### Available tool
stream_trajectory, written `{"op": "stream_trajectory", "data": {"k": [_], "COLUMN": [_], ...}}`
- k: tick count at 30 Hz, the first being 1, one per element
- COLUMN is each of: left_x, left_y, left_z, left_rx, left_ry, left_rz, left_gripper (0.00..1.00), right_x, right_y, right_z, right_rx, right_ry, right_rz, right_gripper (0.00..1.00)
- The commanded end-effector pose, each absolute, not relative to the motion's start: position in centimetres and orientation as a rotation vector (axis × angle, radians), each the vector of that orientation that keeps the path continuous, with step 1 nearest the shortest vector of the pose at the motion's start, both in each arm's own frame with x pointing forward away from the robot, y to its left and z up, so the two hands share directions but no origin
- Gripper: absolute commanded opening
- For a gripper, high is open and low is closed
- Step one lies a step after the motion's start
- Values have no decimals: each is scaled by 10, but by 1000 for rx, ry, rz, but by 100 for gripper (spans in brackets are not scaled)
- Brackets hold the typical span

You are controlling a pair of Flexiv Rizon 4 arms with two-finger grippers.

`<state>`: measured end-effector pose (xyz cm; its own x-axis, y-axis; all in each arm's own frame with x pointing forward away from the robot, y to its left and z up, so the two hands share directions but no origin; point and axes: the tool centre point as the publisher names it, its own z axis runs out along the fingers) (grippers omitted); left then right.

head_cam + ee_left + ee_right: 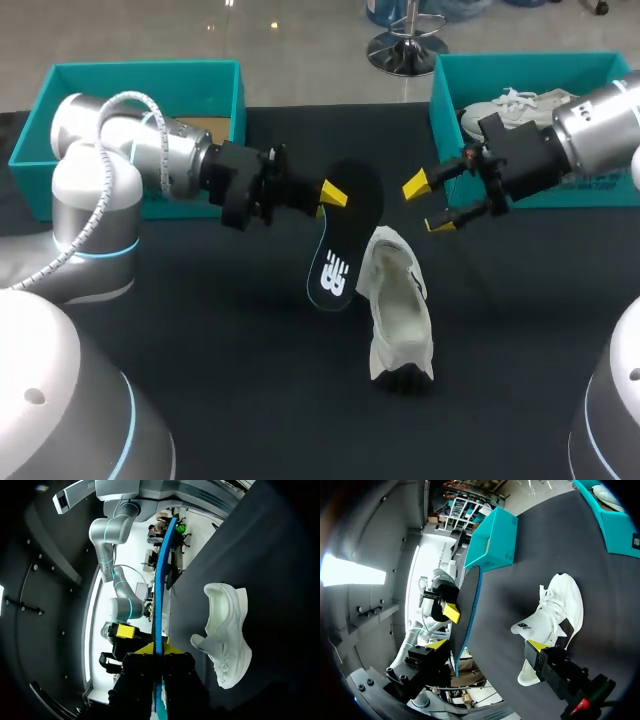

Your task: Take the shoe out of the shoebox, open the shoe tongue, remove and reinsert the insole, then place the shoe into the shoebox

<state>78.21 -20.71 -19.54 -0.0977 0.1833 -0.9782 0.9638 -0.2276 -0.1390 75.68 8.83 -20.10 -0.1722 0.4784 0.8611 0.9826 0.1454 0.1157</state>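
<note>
Head view shows the thin black foam insole with a blue rim and white logo (341,250) held in the air over the black cloth-covered table (250,380). Its logo end hangs lowest, just beside the white knit sneaker (400,310) lying on the cloth near the middle. The left gripper (159,649) is clamped on the insole's upper part. In the left wrist view the insole runs edge-on between the yellow tips, one finger pressed on each face. The right gripper (428,205) is spread wide and grasps nothing, hovering near the insole's top end opposite the left gripper. The insole looks light and floppy and is likely to bend or swing under a one-ended hold. A pinch across its flat faces near the free logo end would probably steady it for feeding back in. The sneaker seems soft and collapsible, so the firmer collar at its opening looks like the better place to hold it. A teal open-topped shoebox (140,68) stands at the far left, and a matching teal shoebox (520,58) at the far right holds another white sneaker (515,105).
</note>
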Motion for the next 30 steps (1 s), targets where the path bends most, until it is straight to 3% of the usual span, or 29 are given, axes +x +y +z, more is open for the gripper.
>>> {"op": "stream_trajectory", "data": {"k": [1, 10, 26, 30], "left_x": [778, 772, 769, 769], "left_y": [-197, -193, -195, -195], "left_z": [-189, -180, -177, -177], "left_rx": [1480, 1521, 1539, 1539], "left_ry": [1330, 1368, 1369, 1369], "left_rz": [-1391, -1412, -1416, -1416], "left_gripper": [0, 0, 0, 0], "right_x": [753, 736, 736, 731], "right_y": [54, 13, 13, -14], "right_z": [-173, -141, -141, -139], "right_rx": [-1535, -1789, -1789, -1839], "right_ry": [-1908, -2034, -2034, -2114], "right_rz": [-747, -608, -608, -594], "right_gripper": [100, 100, 100, 100]}}
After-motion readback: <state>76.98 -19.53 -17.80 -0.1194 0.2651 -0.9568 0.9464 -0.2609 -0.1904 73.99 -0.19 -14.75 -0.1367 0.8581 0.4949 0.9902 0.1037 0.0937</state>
